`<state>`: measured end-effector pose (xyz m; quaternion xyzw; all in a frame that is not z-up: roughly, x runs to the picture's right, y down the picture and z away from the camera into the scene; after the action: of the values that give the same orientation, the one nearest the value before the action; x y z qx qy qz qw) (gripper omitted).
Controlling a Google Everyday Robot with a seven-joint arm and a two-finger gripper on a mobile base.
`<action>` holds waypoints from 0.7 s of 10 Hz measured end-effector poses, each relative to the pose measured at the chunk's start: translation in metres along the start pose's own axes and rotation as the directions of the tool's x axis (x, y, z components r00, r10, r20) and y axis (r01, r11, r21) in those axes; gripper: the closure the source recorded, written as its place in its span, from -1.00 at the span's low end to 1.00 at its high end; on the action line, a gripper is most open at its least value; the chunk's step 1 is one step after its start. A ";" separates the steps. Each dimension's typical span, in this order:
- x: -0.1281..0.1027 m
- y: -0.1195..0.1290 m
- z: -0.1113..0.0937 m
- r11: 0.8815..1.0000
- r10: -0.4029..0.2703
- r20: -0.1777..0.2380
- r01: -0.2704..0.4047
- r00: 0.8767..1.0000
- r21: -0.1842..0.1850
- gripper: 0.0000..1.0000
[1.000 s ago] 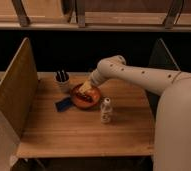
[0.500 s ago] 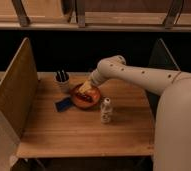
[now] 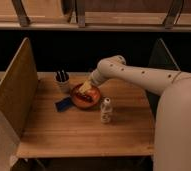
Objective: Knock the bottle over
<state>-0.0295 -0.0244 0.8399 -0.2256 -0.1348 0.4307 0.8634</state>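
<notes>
The small clear bottle (image 3: pixel 106 110) with a white cap stands upright on the wooden table (image 3: pixel 64 130), just right of and in front of the orange bowl (image 3: pixel 85 96). My gripper (image 3: pixel 85 86) is at the end of the white arm, reaching in from the right. It hovers over the back of the bowl, to the left of and behind the bottle, apart from it.
A white cup with dark utensils (image 3: pixel 63 81) stands at the back left of the bowl. A blue flat item (image 3: pixel 64 104) lies left of the bowl. Wooden side panels (image 3: pixel 14 92) flank the table; a dark panel (image 3: pixel 161 62) stands at right.
</notes>
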 end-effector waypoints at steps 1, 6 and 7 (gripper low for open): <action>0.000 0.000 0.000 1.000 0.000 0.000 0.000 1.000 0.000 -0.47; 0.000 0.000 0.000 1.000 -0.002 -0.001 0.002 1.000 0.000 0.58; 0.000 0.002 0.000 1.000 -0.008 -0.005 0.008 1.000 0.000 0.74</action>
<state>-0.0307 -0.0232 0.8389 -0.2259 -0.1336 0.4269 0.8654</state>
